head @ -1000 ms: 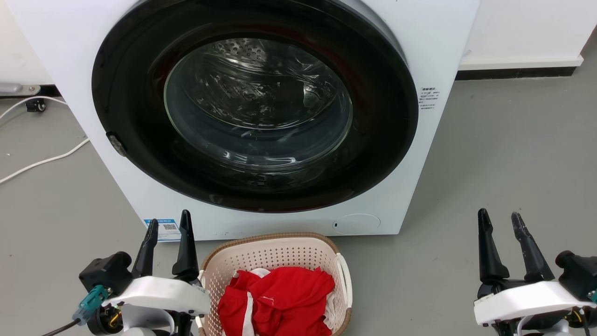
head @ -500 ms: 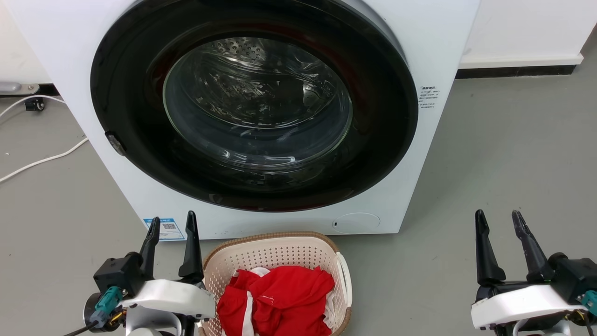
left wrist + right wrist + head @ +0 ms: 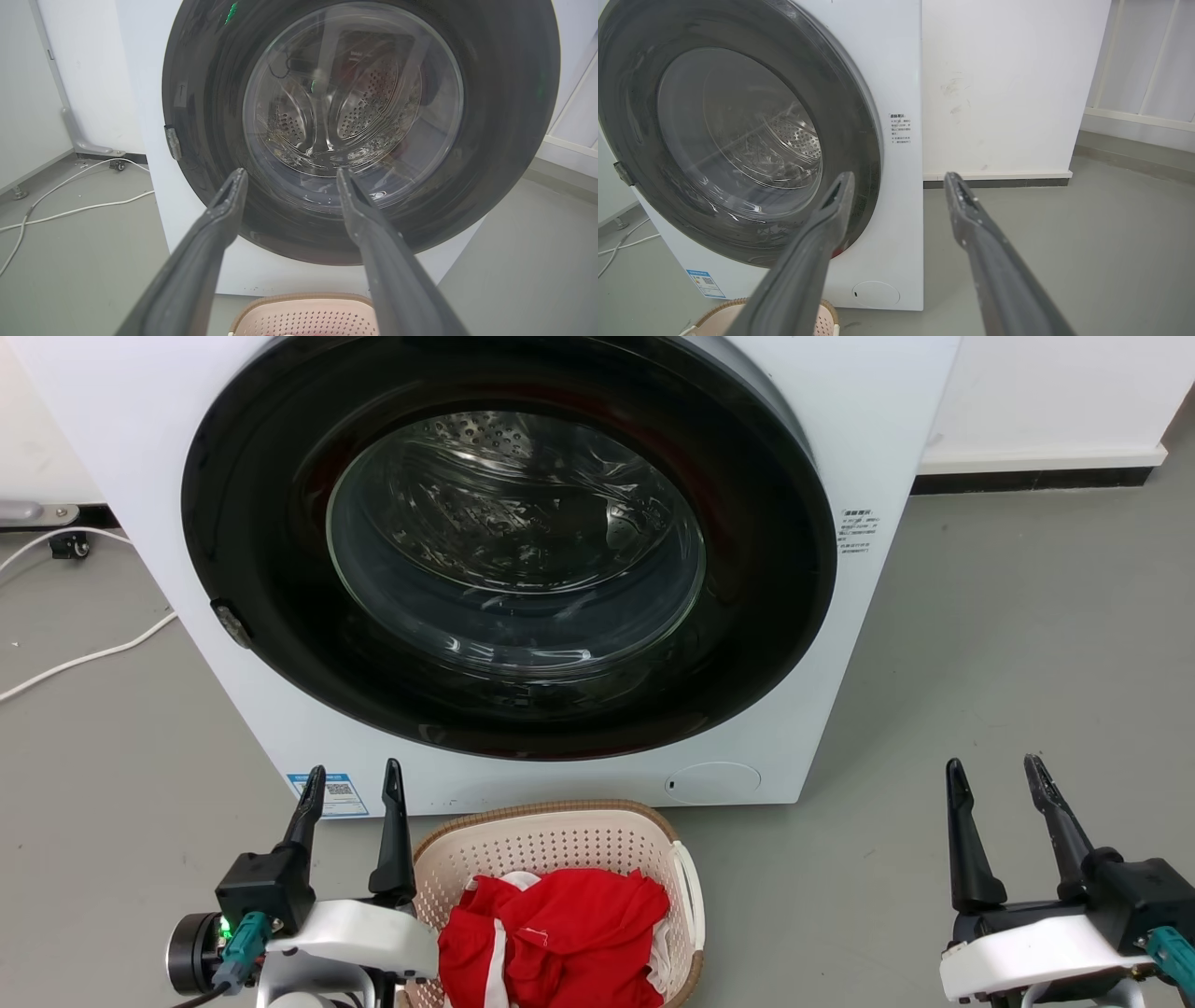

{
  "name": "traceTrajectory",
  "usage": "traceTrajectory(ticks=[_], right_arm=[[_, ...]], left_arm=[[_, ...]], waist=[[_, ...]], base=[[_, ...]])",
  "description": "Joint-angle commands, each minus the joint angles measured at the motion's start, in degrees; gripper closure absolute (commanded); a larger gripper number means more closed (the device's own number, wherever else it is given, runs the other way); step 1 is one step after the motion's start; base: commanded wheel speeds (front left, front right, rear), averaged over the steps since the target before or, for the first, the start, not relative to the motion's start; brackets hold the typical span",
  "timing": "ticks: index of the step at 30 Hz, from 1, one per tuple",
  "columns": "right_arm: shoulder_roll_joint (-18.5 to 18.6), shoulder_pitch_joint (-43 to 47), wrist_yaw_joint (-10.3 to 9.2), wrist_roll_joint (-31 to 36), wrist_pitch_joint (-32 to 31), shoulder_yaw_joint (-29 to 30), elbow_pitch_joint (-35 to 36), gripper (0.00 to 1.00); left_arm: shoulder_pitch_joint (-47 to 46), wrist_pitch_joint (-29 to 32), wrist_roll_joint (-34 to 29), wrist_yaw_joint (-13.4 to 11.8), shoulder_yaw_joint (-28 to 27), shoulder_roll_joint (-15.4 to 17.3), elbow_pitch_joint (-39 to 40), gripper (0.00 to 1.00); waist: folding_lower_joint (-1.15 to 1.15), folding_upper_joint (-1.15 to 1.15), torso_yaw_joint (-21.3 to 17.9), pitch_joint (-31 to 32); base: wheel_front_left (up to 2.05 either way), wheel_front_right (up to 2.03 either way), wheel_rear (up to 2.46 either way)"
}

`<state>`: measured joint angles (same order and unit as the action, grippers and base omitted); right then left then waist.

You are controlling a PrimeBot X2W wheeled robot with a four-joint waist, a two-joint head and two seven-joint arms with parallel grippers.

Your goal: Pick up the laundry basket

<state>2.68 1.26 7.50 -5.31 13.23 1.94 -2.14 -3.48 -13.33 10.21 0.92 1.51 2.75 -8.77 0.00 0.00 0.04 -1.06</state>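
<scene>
Sitting before the white front-loading washing machine (image 3: 868, 429), the cream perforated plastic laundry basket (image 3: 546, 847) looks light and stiff, best taken by its white side handles (image 3: 692, 887); left gripper (image 3: 355, 770) and right gripper (image 3: 991, 763) gape empty.

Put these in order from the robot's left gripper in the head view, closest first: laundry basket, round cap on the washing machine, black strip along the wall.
From the left gripper:
1. laundry basket, close beside it, on its right.
2. round cap, low on the washing machine, beyond the basket.
3. black strip, far back on the right.
</scene>
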Motion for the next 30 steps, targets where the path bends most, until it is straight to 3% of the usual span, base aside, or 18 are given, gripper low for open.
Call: traceTrajectory(ticks=[1, 16, 30], right_arm=[[0.32, 0.40, -0.02, 0.81, 0.58, -0.02, 0.36, 0.00], [0.34, 1.16, -0.02, 6.28, 2.03, -0.35, 0.69, 0.00], [0.34, 1.01, -0.02, 4.89, 2.01, -0.19, -0.18, 0.00]], left_arm=[[0.34, -0.42, -0.89, -0.24, 0.14, 0.19, 0.01, 0.00], [0.89, -1.95, -7.48, -1.42, 0.33, 0.20, -0.27, 0.00], [1.09, -1.96, -7.55, -1.61, 0.10, 0.20, -0.38, 0.00]], waist=[[0.00, 0.00, 0.01, 0.01], [0.00, 0.00, 0.05, 0.17], [0.00, 0.00, 0.14, 0.03]], base=[[0.00, 0.00, 0.00], [0.00, 0.00, 0.00], [0.00, 0.00, 0.00]])
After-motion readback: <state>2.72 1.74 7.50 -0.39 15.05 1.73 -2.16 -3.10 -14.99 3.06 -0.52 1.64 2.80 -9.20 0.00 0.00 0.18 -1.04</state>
